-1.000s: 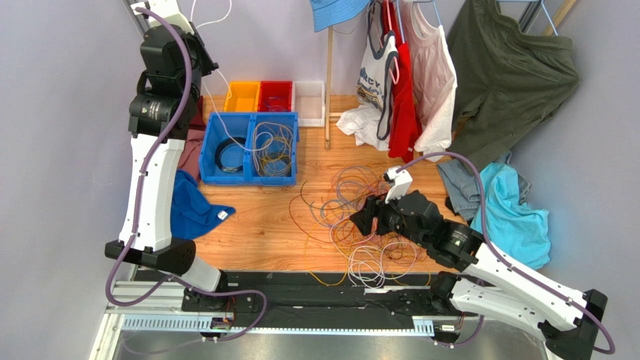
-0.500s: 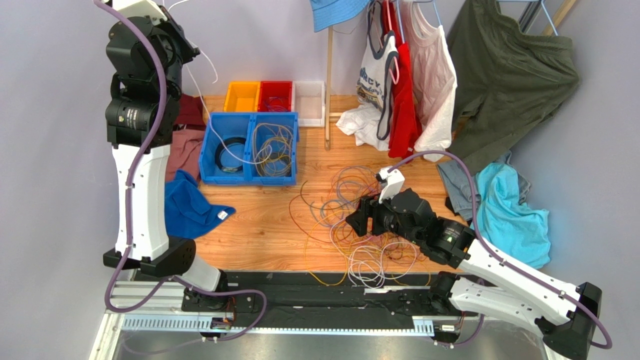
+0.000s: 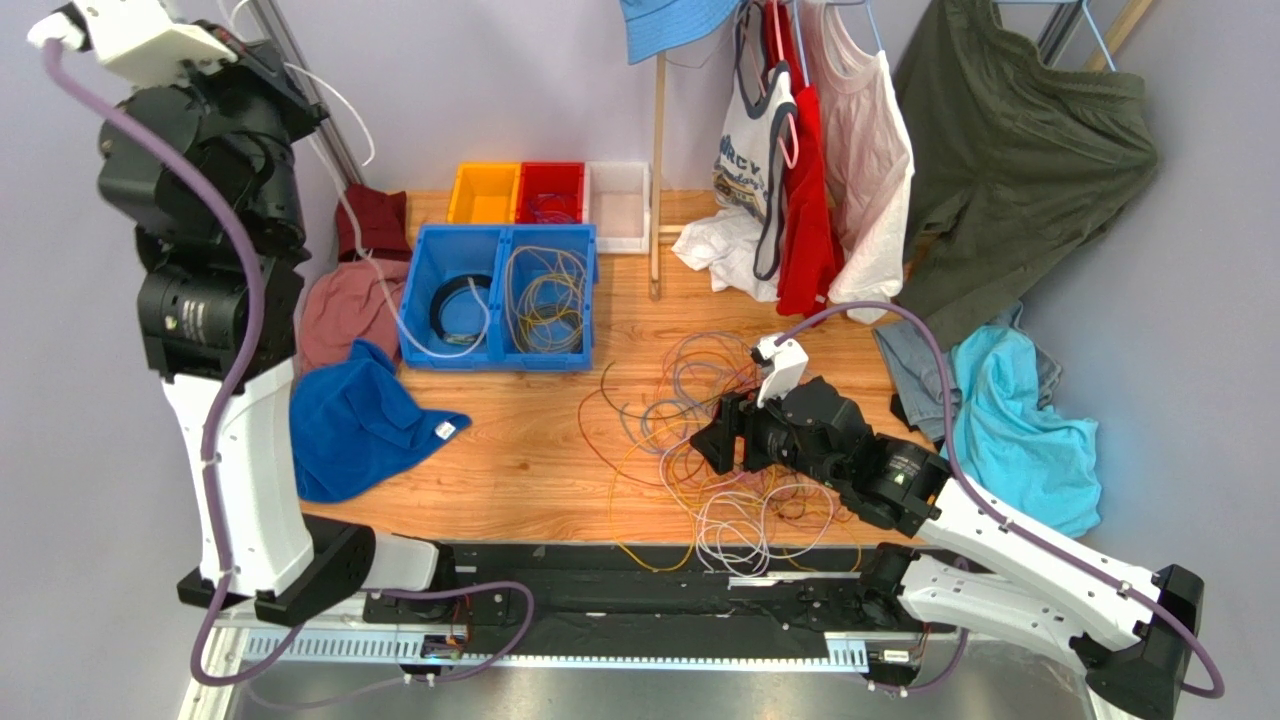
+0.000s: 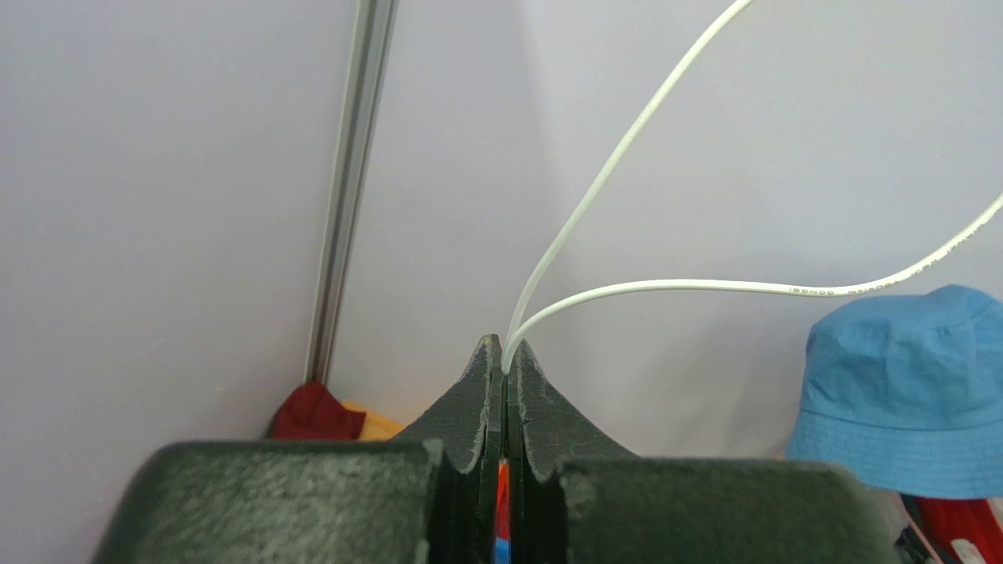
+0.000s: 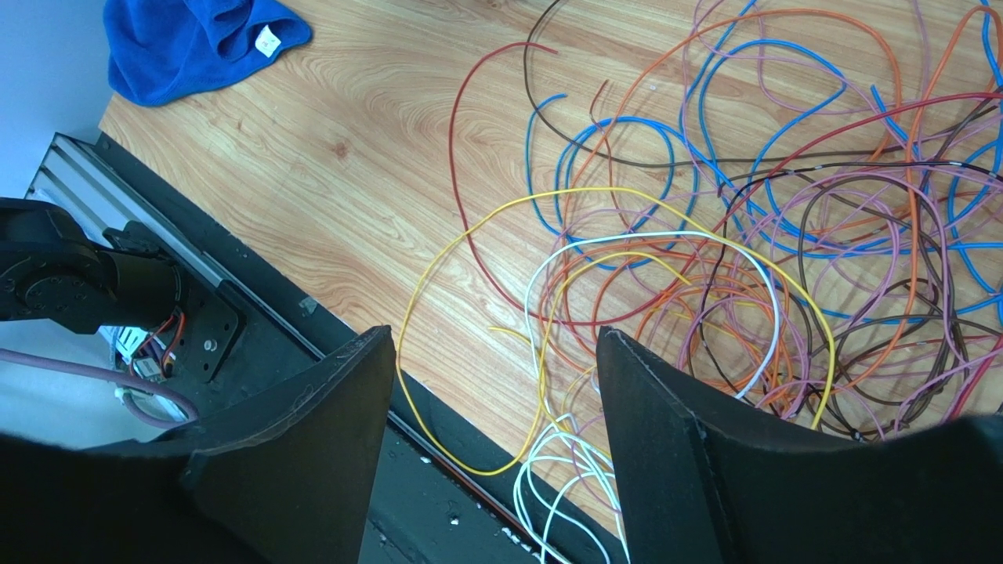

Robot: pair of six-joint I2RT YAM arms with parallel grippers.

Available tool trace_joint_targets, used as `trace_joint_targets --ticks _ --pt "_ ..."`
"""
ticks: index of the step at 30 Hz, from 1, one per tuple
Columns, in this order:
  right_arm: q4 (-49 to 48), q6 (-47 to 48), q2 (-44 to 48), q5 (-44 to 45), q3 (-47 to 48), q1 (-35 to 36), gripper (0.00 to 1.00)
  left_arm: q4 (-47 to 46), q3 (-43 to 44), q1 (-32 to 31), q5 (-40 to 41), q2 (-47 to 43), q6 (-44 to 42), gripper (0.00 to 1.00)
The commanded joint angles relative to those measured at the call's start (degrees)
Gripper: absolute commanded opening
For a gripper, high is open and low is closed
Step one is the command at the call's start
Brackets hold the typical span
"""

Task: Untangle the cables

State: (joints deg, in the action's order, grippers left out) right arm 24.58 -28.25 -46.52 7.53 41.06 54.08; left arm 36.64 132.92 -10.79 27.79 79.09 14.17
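White cable (image 4: 659,286) is pinched between the closed tips of the left gripper (image 4: 504,353), held high, likely to draw its length clear toward the bin (image 3: 511,233). The right gripper (image 5: 489,353) hovers spread over the tangle (image 5: 754,235) on the table (image 3: 511,450), ready to pick a strand.

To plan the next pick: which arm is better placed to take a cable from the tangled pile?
Right. The right gripper is open and hangs over the tangled cables. The left gripper is shut on a white cable, held high by the wall, away from the pile.
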Motion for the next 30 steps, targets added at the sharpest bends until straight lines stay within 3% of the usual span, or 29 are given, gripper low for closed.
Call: trace_joint_targets --ticks 1,18,30 --pt "-1.46 -0.75 0.29 -0.67 1.22 0.06 0.67 -2.72 -0.03 0.33 1.39 -1.48 -2.31 0.00" --pt "-1.55 0.21 -0.06 0.64 0.16 0.06 0.67 -12.91 -6.36 0.50 2.44 6.07 -4.42 0.00" --pt "-1.81 1.09 -2.34 0.73 -0.19 0.06 0.67 -14.14 -10.58 6.65 0.51 9.68 -0.29 0.00"
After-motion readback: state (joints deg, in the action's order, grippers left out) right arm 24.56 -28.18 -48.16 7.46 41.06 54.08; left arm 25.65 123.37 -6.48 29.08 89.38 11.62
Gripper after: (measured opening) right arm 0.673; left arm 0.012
